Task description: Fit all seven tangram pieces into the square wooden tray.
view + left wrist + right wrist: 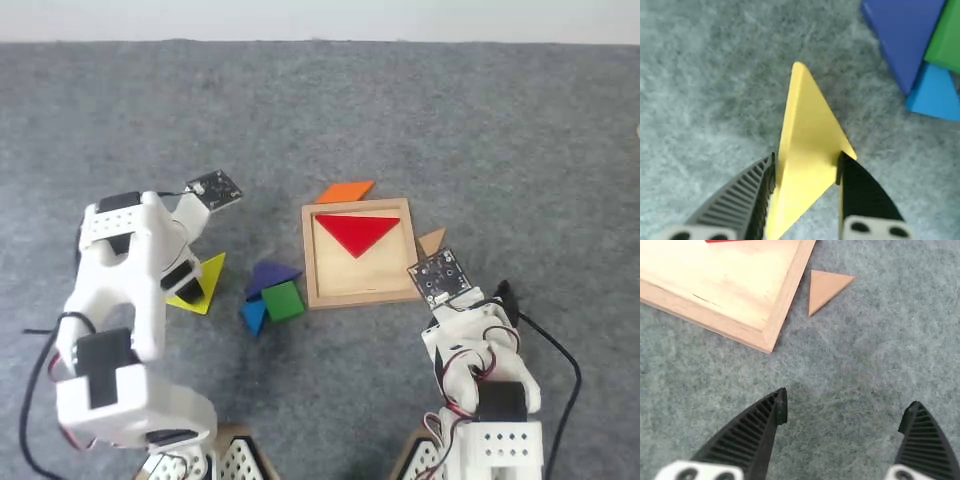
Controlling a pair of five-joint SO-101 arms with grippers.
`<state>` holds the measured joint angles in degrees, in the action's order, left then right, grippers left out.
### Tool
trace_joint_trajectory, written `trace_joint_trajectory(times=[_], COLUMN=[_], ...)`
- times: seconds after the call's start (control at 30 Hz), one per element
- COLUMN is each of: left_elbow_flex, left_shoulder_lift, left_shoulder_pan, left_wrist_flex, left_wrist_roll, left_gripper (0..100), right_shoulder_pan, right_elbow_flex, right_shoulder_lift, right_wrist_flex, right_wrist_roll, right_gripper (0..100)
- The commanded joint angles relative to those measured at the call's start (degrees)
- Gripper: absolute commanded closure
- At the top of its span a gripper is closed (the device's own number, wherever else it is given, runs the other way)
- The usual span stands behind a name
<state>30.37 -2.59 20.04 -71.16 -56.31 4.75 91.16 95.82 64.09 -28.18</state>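
Observation:
The square wooden tray [345,284] lies mid-table with a red triangle [356,233] inside it. My left gripper [805,167] is half open around the yellow triangle [807,145], which also shows by the left arm [205,280]. Beside it lie a dark blue triangle [271,275], a green square [283,300] and a light blue triangle [254,315]. An orange piece [346,191] rests at the tray's far edge. A tan triangle [824,287] sits just off the tray's corner [771,335]. My right gripper [845,422] hangs open over bare carpet near that corner.
Grey carpet covers the whole table. A pale wall edge runs along the far side. Wide free carpet lies beyond the tray and to both sides of it.

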Motion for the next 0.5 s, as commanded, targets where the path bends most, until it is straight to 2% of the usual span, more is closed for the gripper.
trace_joint_trajectory(times=[0.0, 0.17, 0.27, 0.33, 0.4, 0.47], left_elbow_flex=[-0.22, 11.47, 14.2, 13.05, 10.68, 7.96], left_shoulder_lift=[8.0, 15.82, 19.6, 19.52, 17.14, 13.36], left_shoulder_pan=[0.0, -5.45, -5.98, -4.57, -3.16, -1.49], left_wrist_flex=[-3.6, -6.07, 0.0, 3.52, 3.6, 3.6], left_wrist_roll=[0.44, -1.14, 2.11, 5.54, 4.31, 1.23], left_gripper=[83, 83, 82, 75, 66, 64], right_shoulder_pan=[0.4, 0.13, 0.13, 0.31, 0.22, 0.22], right_elbow_flex=[-0.7, -0.7, -0.7, -0.7, -0.7, -0.7], right_shoulder_lift=[0.13, 0.13, 0.13, 0.13, 0.13, 0.13], right_wrist_flex=[-1.27, -1.27, -1.1, -1.01, -0.92, -0.92], right_wrist_roll=[-0.7, -0.7, -0.7, -0.7, -0.7, -0.7], right_gripper=[63.8, 63.8, 63.8, 63.8, 63.8, 63.8])
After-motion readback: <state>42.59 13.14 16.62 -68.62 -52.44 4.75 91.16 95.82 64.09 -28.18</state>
